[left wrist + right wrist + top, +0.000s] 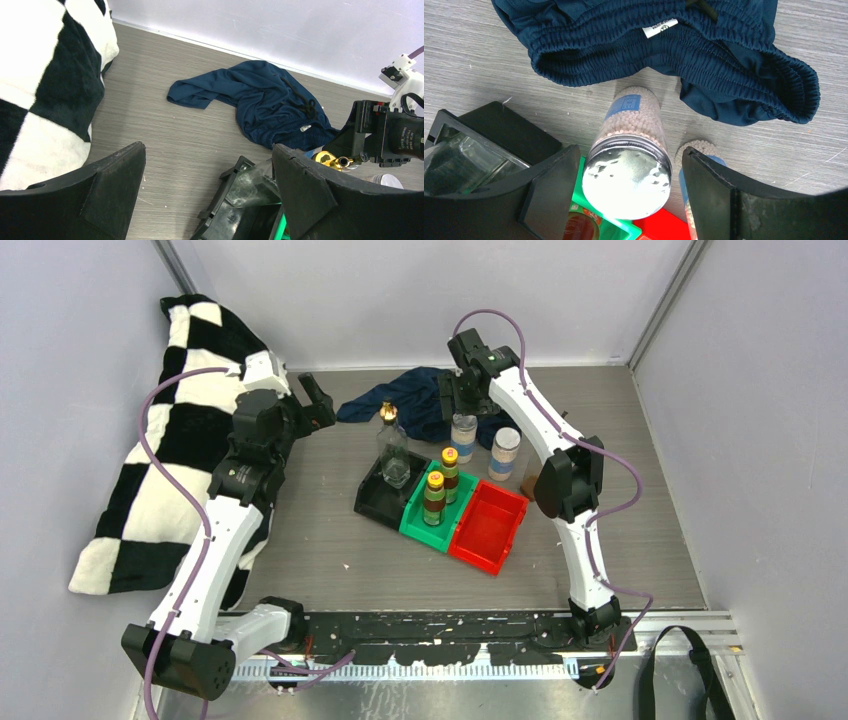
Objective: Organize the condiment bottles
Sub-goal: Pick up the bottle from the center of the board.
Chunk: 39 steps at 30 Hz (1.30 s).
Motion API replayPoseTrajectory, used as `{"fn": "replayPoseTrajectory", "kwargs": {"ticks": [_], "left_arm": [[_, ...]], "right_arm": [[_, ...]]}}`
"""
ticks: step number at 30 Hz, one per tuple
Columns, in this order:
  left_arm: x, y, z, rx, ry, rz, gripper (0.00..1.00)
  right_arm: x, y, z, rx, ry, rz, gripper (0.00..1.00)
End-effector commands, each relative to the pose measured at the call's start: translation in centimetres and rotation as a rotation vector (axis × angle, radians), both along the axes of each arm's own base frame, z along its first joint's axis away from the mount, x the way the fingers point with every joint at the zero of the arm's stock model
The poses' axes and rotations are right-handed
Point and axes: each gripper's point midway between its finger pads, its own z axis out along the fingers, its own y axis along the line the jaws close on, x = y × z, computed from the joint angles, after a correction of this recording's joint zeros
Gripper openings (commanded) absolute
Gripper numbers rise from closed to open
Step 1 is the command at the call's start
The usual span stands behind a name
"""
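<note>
My right gripper point(463, 400) hangs over a white-capped jar point(463, 435). Its jaws are apart and straddle the cap. In the wrist view a narrow gap shows on the 3 o'clock side of the cap, and the jar stands upright on the table point(320, 540).

The second jar point(506, 453) stands just beside the first at its 4 o'clock, also on the table. Both are at about 12 o'clock of the red bin point(490, 525).

Two yellow-capped bottles point(435, 498) stand upright in the green bin point(425, 533). At that bin's 10 o'clock, a clear glass bottle point(394, 455) with a gold pourer stands in the black bin point(375, 502). A blue garment point(410, 405) lies at 12 o'clock of the bins.

My left gripper point(318, 405) is spread wide with nothing between its fingers. It is near the checked blanket point(170, 440), out at 9 o'clock.
</note>
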Motion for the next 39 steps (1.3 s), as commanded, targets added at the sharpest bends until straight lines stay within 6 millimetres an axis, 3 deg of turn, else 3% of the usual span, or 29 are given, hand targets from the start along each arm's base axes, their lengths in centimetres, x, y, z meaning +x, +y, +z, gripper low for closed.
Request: {"fn": "replayPoseTrajectory", "kwargs": {"ticks": [1, 19, 39], "left_arm": [[0.1, -0.4, 0.6, -0.017, -0.02, -0.011, 0.97], [0.0, -0.7, 0.5, -0.032, -0.019, -0.024, 0.96], [0.0, -0.7, 0.4, -0.032, -0.016, -0.026, 0.96]], "right_arm": [[0.3, 0.1, 3.2, 0.026, -0.082, 0.012, 0.8], [-2.1, -0.1, 4.6, 0.01, -0.117, 0.007, 0.8], [-1.5, 0.4, 4.0, 0.011, -0.106, 0.021, 0.78]]}}
